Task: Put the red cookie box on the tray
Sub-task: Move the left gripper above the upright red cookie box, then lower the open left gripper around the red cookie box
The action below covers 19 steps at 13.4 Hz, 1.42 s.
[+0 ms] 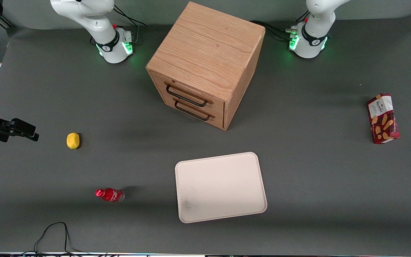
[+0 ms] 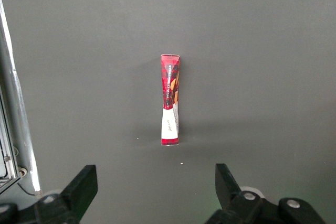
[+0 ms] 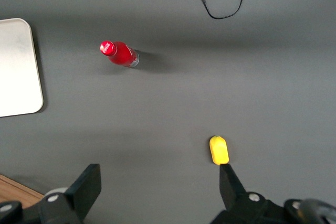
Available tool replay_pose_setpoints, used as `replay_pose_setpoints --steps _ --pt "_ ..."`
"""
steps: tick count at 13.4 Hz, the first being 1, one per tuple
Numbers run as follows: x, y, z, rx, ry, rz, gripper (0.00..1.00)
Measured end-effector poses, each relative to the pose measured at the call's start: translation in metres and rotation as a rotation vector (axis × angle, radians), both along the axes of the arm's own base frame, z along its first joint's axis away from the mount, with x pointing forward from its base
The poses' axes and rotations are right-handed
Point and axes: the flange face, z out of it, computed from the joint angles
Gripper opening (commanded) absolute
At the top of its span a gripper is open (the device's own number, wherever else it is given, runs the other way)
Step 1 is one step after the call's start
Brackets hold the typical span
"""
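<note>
Nothing done yet: your gripper [image 2: 152,187] hovers above the red cookie box [image 1: 383,119], fingers spread and empty, box on the table at the tray's [image 1: 221,186] 2 o'clock.

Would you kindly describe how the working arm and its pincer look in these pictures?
The working arm is glossy white with a black band near its base, which glows green, carries a small red button and has black cables plugged in. Its pincer, open above the red cookie box, has two matte black wedge-shaped fingers on a black body with silver screws.
</note>
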Motion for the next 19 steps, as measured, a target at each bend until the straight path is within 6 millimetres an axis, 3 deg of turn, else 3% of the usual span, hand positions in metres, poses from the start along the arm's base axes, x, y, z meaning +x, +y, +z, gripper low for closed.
replay_pose_setpoints --steps 5,9,19 --pt "0.0 -0.002 -0.003 -0.008 0.004 0.0 1.0" --pt "-0.01 -0.008 -0.027 -0.019 0.013 0.0 1.0" --pt "-0.016 -0.012 -0.153 0.0 -0.018 0.002 1.0"
